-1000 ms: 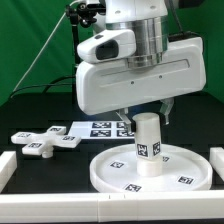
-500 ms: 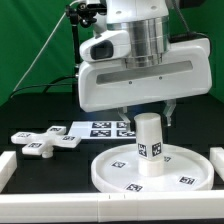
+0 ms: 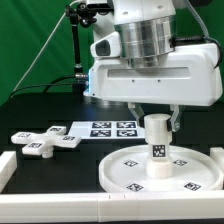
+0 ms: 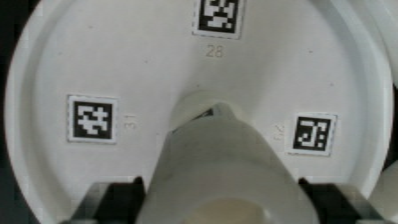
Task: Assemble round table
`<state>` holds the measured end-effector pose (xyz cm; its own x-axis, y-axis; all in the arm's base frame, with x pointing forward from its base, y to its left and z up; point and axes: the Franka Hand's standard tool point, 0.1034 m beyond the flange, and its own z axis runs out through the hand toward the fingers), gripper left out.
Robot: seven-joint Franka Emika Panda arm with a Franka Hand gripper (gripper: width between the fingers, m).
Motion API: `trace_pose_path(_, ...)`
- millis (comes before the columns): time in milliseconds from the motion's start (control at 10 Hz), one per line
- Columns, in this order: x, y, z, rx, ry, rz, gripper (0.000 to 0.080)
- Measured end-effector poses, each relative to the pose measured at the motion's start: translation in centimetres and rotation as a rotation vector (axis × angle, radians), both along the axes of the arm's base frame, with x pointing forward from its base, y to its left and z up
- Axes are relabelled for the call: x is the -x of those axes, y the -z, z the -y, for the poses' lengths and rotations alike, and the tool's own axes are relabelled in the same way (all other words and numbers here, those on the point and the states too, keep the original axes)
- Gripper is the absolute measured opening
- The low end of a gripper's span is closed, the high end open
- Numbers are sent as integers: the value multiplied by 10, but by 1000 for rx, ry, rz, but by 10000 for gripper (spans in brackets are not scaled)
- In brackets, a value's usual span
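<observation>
The large round disc [image 3: 130, 172] lies flat on the table at the front, towards the exterior view's right. The short thick leg [image 3: 158, 145] stands upright on its middle. My gripper [image 3: 157, 120] comes straight down over the leg and is shut on its upper part. In the wrist view the leg [image 4: 222, 165] fills the space between my dark fingers [image 4: 121, 198], with the tagged disc [image 4: 160, 60] beneath it. The cross-shaped foot piece [image 3: 45, 140] lies loose on the table at the exterior view's left.
The marker board [image 3: 105, 128] lies behind the disc. Plain white bars border the work area at the left [image 3: 5, 165], along the front [image 3: 60, 207] and at the right [image 3: 218, 155]. A black stand [image 3: 80, 45] rises at the back.
My gripper has moved toward the exterior view's right, with the leg in it. The disc has slid the same way. The foot piece has not moved.
</observation>
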<state>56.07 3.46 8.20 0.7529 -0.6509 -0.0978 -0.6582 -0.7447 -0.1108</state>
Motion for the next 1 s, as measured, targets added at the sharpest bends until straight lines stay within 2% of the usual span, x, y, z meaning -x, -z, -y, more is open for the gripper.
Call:
trace_pose_path(600, -2, 1, -1, -65, 575, -110, 407)
trace_pose_path(1000, -2, 3, -2, -74, 622, -116, 407)
